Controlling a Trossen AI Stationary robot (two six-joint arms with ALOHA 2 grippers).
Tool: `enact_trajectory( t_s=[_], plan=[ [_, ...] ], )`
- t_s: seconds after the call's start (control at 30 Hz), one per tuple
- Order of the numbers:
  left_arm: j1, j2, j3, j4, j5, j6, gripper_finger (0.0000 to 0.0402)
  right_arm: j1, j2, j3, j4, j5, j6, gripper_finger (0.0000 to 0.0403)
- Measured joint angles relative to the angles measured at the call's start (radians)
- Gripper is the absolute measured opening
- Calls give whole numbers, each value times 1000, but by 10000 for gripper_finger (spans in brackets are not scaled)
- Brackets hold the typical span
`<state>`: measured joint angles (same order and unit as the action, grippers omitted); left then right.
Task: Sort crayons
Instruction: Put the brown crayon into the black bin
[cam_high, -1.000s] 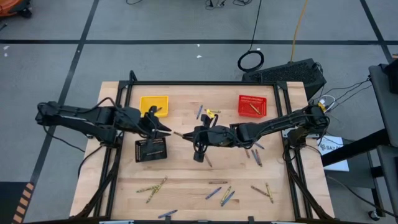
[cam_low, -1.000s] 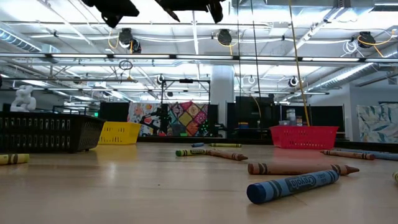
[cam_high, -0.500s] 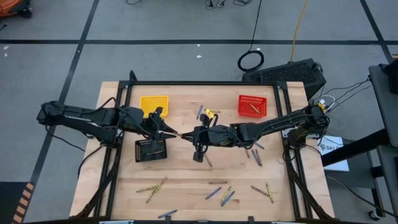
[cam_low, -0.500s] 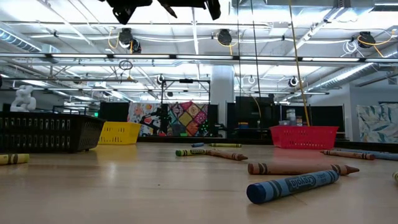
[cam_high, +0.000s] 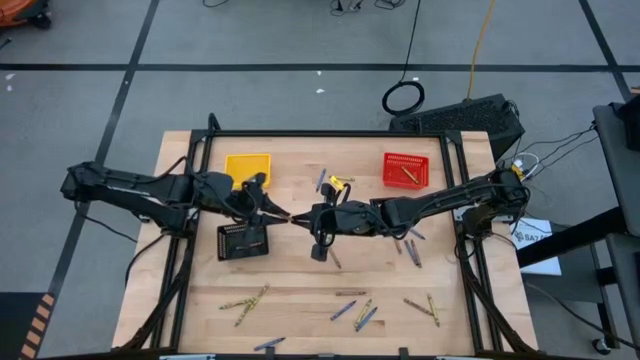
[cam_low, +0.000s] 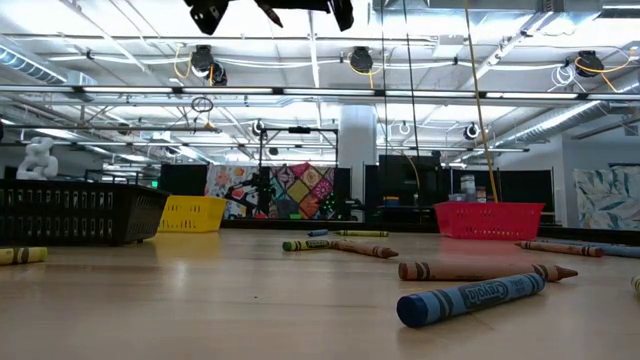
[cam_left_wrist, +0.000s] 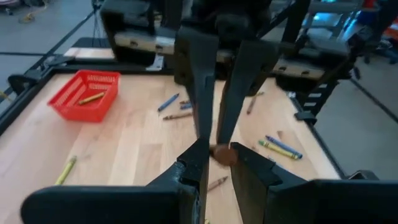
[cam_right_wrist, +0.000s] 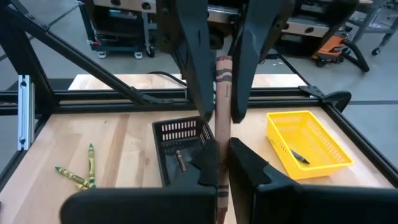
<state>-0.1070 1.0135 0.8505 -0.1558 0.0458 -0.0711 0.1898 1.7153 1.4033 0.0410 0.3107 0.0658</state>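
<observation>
— So, what have you got in your jaws?

— My right gripper (cam_right_wrist: 224, 162) is pinching a brown crayon (cam_right_wrist: 222, 93), fingers pressed tight on it, up in the air over the middle of the table (cam_high: 300, 270). The stick runs straight out ahead of those fingertips, right into my left gripper (cam_left_wrist: 222, 158), which faces it tip to tip.

— Has the left one taken hold?

— Its fingers stand part-spread, one close on each side of the crayon's far end. Whether they actually press on it, I cannot tell.

— What sits around the jaws?

— Just below and beside the left jaws is the black basket (cam_high: 244, 240), with one brown crayon (cam_right_wrist: 180, 160) lying in it. Behind the left gripper is the yellow basket (cam_high: 247, 167), holding a blue crayon (cam_right_wrist: 298, 155). Well off behind my right gripper stands the red basket (cam_high: 405, 170), with a tan crayon (cam_high: 408, 175) inside.

— And the other crayons?

— Loose crayons (cam_high: 350, 312) lie scattered on the wood, well apart from both jaws, some near the right arm and more along the table's near edge.
</observation>
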Motion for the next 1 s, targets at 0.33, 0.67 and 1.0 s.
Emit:
enact_trajectory(
  t_s=[0.33,0.67,1.0],
  plan=[
    [3,15,0,16,9,2,67,0,0,0,0,0,-3,0],
    [3,21,0,14,2,28,12,0,0,0,3,0,-3,0],
    [3,21,0,12,2,29,13,0,0,0,1,0,0,2]
  ],
)
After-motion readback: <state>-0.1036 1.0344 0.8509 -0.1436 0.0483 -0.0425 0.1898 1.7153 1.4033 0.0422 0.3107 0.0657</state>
